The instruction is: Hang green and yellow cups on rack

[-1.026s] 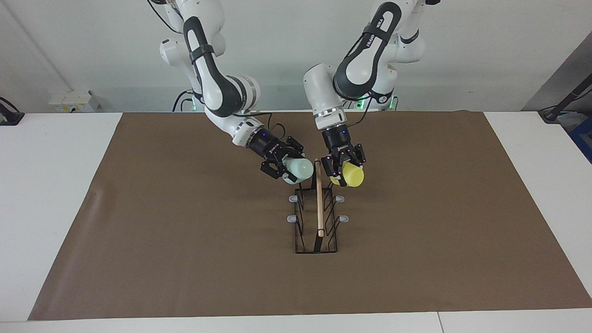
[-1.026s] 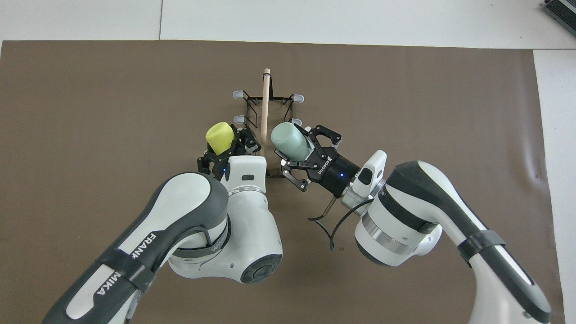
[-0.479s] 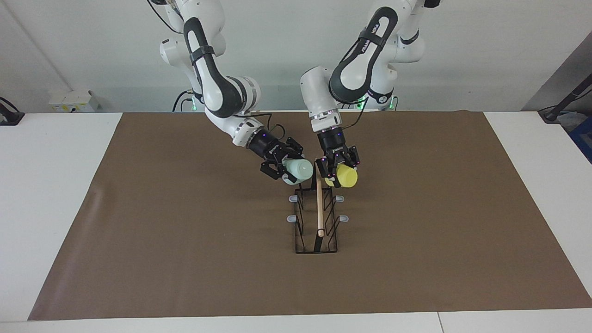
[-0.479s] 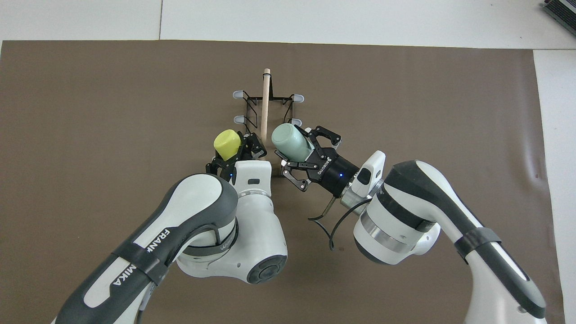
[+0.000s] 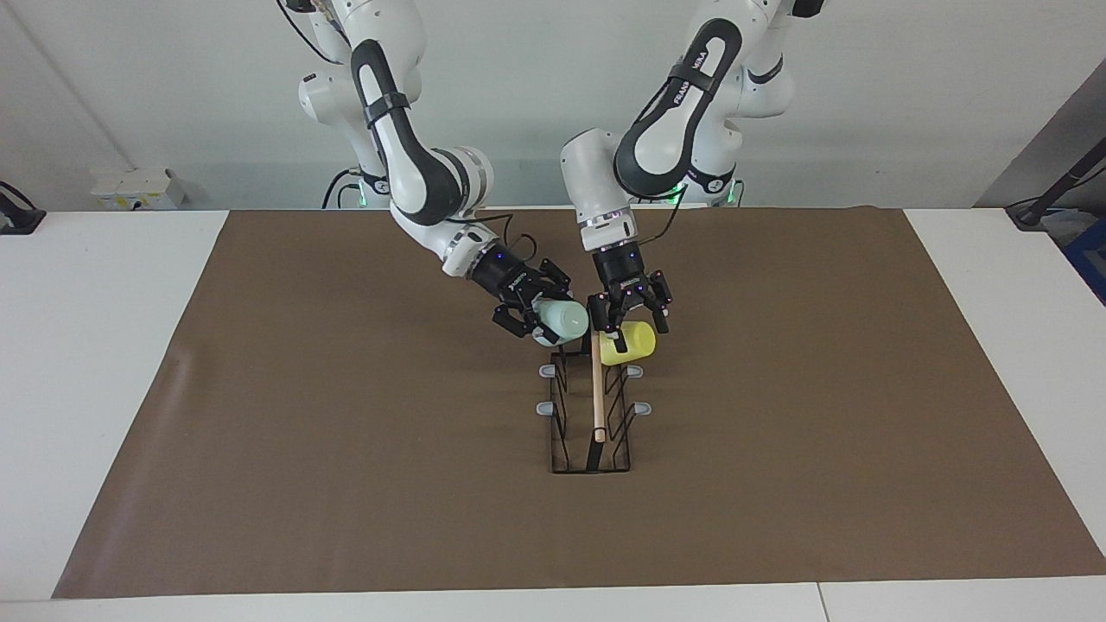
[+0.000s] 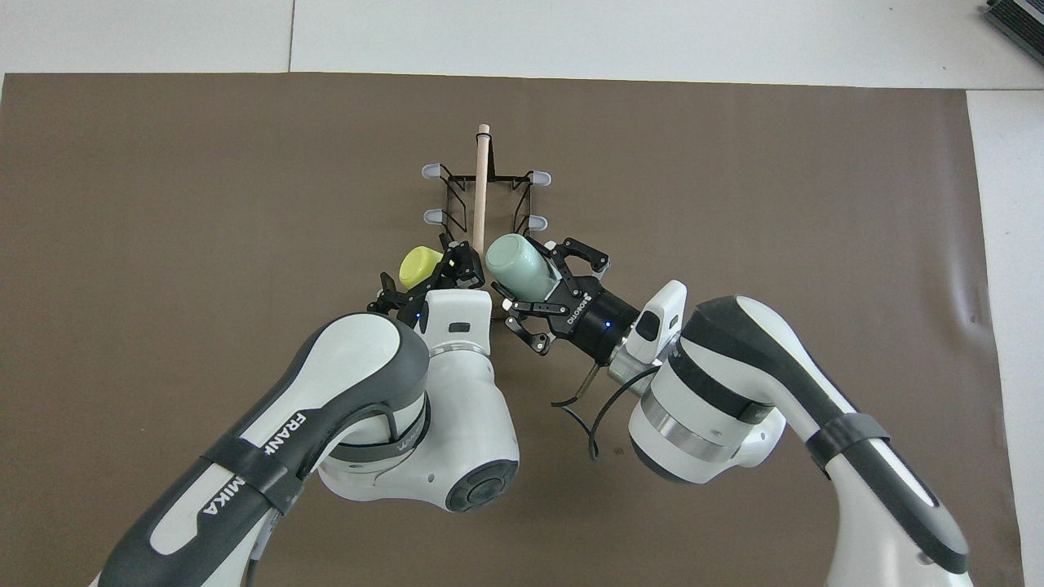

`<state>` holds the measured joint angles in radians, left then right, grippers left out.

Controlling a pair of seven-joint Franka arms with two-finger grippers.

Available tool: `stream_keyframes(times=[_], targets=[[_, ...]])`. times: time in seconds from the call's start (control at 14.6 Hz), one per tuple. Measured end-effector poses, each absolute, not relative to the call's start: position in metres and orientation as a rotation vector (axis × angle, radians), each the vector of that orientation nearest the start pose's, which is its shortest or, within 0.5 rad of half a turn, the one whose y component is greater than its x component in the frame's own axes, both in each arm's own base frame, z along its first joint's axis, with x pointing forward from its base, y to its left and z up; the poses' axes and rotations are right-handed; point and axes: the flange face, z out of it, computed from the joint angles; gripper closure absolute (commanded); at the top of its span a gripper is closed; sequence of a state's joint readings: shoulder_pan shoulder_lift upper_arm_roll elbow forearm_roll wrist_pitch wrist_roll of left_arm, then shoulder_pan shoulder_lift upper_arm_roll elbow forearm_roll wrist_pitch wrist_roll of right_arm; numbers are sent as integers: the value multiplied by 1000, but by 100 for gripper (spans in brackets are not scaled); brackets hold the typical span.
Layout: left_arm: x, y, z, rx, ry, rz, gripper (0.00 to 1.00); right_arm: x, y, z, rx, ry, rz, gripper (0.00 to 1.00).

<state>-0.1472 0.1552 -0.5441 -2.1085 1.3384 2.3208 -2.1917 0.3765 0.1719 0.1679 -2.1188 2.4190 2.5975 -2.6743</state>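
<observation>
Surface: white surface (image 5: 112, 345) covered by a brown mat (image 5: 346, 484); a plain pale wall stands at the robots' end.
Rack: the rack (image 5: 596, 406) stands mid-mat, its wooden rod running from 6 to 12 o'clock in the overhead view.
Yellow cup, place: the yellow cup (image 5: 628, 343) sits at the rack's end nearest the robots, on the side toward the left arm, where the nearest peg on that side would be; that peg is hidden.
Yellow cup, relative to claw: directly below the left claw (image 5: 632, 324), apart from both fingers.
Yellow cup, axis: nearly level, closed end toward about 9 o'clock in the overhead view and raised slightly; mouth toward the rod.
Left claw: spread wide, holding nothing, over the yellow cup.
Green cup, place: the green cup (image 5: 566, 321) is in the air over the rack's near end, on the right arm's side, close beside the rod.
Green cup, axis: tilted; free end toward about 10 o'clock in the overhead view, other end inside the claw.
Right claw: the right claw (image 5: 553, 321) is clamped around the green cup's body.
</observation>
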Motion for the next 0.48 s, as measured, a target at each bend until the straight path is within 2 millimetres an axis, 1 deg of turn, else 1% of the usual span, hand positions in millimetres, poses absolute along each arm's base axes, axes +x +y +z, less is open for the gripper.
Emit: stream_keyframes(times=[0.07, 0.27, 0.48], targets=[[468, -347, 373, -2677, -768, -1372, 0, 496, 283, 338, -1919, -978, -1500, 0], [492, -325, 387, -2665, -698, -1292, 0, 495, 283, 335, -1950, -899, -1496, 0], [517, -310, 410, -2711, -683, -1172, 0, 495, 283, 335, -1951, -892, -1496, 0]])
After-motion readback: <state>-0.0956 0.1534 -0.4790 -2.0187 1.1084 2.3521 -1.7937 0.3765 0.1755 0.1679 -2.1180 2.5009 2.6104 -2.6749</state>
